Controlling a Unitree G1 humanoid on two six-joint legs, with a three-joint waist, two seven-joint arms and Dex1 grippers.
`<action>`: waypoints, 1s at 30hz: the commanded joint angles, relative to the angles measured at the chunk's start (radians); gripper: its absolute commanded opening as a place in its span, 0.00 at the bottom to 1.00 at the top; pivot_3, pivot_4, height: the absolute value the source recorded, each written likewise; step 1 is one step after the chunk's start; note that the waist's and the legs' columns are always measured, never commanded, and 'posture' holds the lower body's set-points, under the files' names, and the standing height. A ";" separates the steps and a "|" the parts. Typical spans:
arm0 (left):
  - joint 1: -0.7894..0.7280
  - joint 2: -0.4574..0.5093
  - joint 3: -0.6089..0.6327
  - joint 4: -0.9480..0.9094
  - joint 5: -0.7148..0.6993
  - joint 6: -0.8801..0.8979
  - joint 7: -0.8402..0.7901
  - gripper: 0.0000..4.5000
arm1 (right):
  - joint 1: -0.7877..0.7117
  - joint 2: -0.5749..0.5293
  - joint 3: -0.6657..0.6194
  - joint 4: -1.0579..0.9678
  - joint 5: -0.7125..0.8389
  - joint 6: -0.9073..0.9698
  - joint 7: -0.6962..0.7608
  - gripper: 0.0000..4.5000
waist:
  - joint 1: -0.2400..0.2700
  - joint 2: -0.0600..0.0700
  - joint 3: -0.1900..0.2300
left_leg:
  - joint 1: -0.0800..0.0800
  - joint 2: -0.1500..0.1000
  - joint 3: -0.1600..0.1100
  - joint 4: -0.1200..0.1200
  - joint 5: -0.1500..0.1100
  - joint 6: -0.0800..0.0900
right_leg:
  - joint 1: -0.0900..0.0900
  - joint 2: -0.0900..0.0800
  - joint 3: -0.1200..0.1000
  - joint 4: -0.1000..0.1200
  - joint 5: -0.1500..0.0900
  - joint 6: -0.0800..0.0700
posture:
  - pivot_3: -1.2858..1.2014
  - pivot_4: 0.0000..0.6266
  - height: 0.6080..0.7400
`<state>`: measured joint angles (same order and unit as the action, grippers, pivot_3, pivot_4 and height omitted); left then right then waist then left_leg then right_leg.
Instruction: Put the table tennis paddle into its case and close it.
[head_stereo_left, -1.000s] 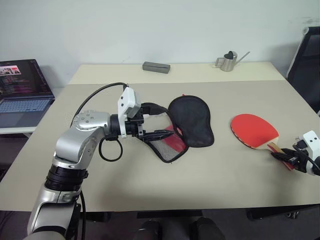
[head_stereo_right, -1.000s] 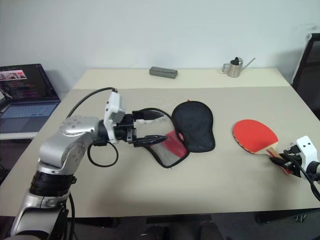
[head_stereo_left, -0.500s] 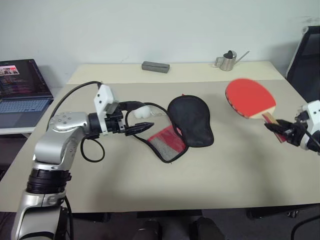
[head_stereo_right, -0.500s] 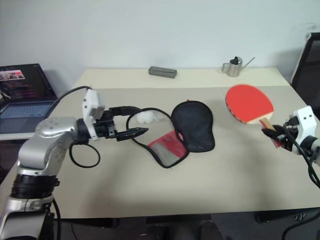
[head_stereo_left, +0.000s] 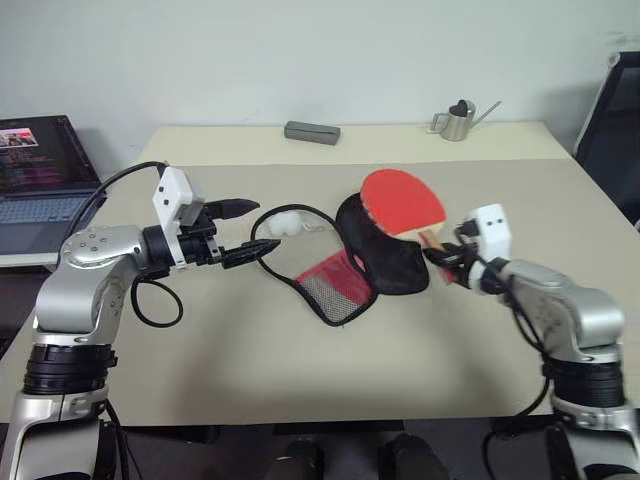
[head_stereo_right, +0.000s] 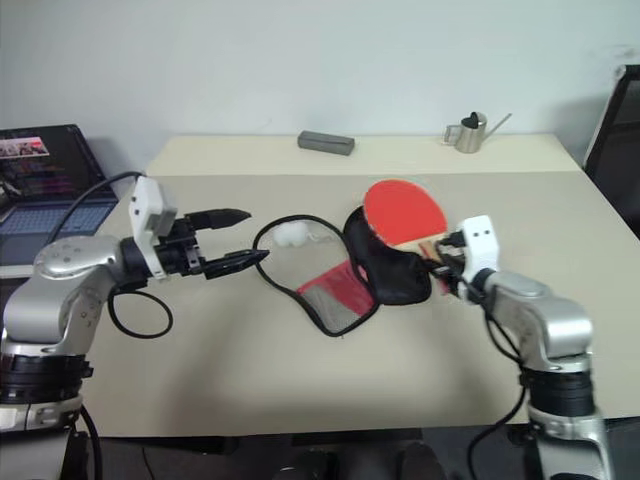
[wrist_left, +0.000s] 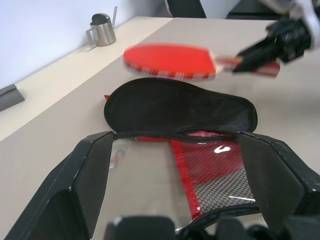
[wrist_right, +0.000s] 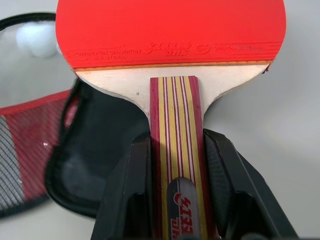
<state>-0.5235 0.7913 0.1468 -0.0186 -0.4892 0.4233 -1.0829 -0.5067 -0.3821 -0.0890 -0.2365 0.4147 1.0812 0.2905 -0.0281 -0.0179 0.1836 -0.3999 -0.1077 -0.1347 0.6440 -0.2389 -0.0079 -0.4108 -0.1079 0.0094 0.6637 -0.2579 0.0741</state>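
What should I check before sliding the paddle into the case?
1. Grip on paddle: ok. The right gripper is clamped on the handle of the table tennis paddle.
2. Paddle position: ok. Its red face hangs above the black case.
3. Case opened: ok. The cover is unzipped and folded open, mesh panel lying flat.
4. Left gripper: ok. Open, empty, off to the side of the case.
5. Table tennis balls: ok. They lie within the case's opened cover, out of the paddle's way.
6. Paddle lined up with the case's outline: cannot tell.
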 joint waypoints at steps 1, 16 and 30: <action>-0.001 0.006 0.032 -0.035 -0.021 -0.015 -0.001 0.95 | -0.051 0.048 0.016 -0.001 -0.039 -0.022 -0.069 0.24 | 0.000 0.000 0.000 | 0.000 0.000 0.000 0.000 0.000 0.000 | 0.000 0.000 0.000 0.000 0.000 0.000 | 0.52 0.24 1.00; 0.031 0.001 0.041 -0.069 -0.038 -0.008 0.018 0.95 | -0.115 0.252 0.087 0.109 -0.143 -0.059 -0.196 0.24 | -0.006 0.000 0.000 | 0.000 0.000 0.002 -0.001 0.000 0.000 | -0.003 0.001 0.001 0.002 0.001 0.000 | 0.52 0.24 1.00; 0.050 0.002 0.042 -0.099 -0.040 0.002 0.030 0.95 | -0.156 0.221 0.116 0.340 -0.248 -0.230 -0.168 0.24 | -0.007 0.000 0.000 | 0.000 0.000 0.003 -0.001 0.000 0.000 | -0.004 0.002 0.001 0.003 0.001 0.000 | 0.52 0.24 1.00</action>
<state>-0.4691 0.7828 0.1590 -0.0810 -0.5104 0.4292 -1.0573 -0.6450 -0.1565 0.0256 0.1073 0.1774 0.8856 0.1220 -0.0352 -0.0179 0.1835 -0.3994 -0.1075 -0.1319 0.6435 -0.2390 -0.0080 -0.4144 -0.1063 0.0106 0.6664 -0.2572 0.0738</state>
